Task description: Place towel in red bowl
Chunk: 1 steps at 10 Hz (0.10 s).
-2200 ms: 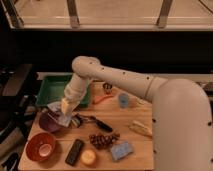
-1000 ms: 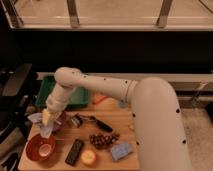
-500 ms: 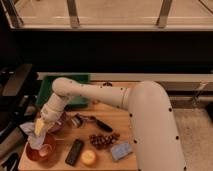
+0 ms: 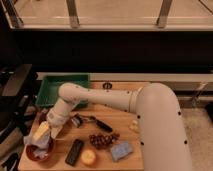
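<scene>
The gripper (image 4: 44, 131), open at the pale towel (image 4: 36, 140), hangs just at one o'clock of the red bowl (image 4: 38, 151), so the cloth drapes into it.

Gripper (image 4: 44, 132) sits over the near-left table corner, above the red bowl (image 4: 39, 152); its tip is buried in the towel (image 4: 36, 140). Towel covers most of the bowl's inside, only the near rim and the left and right inner sides show. Robot body (image 4: 162, 130) cut off by the bottom edge. Small dark item (image 4: 76, 120) beside the wrist too blurry to name.
</scene>
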Available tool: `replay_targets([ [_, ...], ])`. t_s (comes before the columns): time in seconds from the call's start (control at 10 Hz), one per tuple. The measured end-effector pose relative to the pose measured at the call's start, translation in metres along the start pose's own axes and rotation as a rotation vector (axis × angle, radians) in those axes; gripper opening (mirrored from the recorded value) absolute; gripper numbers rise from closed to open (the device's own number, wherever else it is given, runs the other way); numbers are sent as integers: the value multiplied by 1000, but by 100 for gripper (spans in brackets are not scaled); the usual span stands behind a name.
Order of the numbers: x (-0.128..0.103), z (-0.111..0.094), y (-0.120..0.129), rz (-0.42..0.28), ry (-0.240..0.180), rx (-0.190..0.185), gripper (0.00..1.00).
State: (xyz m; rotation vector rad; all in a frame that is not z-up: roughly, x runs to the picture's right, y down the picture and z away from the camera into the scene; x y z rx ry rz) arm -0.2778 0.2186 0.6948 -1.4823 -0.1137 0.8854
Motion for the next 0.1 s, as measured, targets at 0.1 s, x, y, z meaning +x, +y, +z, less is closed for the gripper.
replay_targets([
  [0.1, 4, -10, -5, 8, -19, 26, 70],
])
